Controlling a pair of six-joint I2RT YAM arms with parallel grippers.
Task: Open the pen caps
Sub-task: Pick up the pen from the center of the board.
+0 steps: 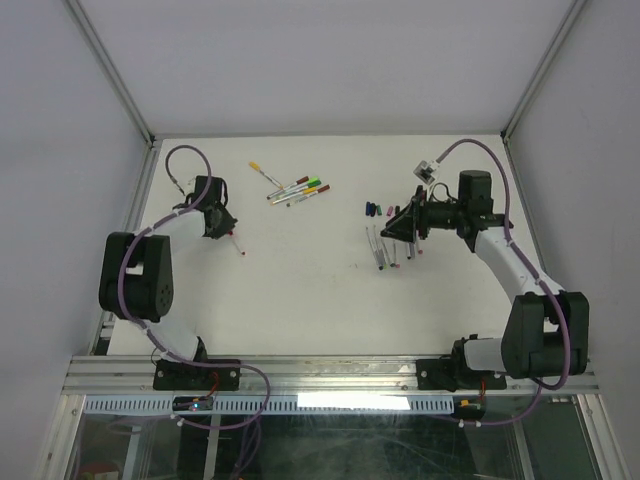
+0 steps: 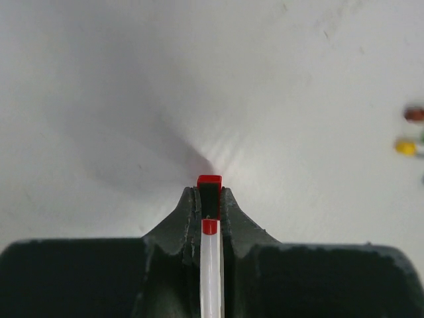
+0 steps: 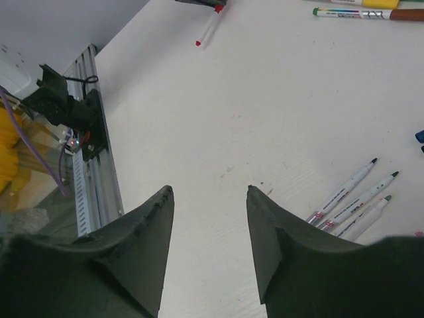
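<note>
My left gripper (image 1: 226,228) (image 2: 209,192) is shut on a red pen (image 2: 212,265) with a white barrel. Its red cap (image 2: 209,180) pokes out just past the fingertips. In the top view the pen (image 1: 236,243) slants down to the right from the jaws, a red end near the table. My right gripper (image 1: 388,228) (image 3: 210,192) is open above bare table, holding nothing. Beside it lie a few uncapped pens (image 1: 380,250) (image 3: 354,192). Loose pen caps (image 1: 378,209) lie just behind them. Several capped pens (image 1: 297,189) lie in a pile at the back centre.
Brown (image 2: 414,114) and yellow (image 2: 405,147) pen ends show at the right edge of the left wrist view. An aluminium rail (image 3: 93,165) with cabling runs along the table's near edge. Enclosure walls stand on three sides.
</note>
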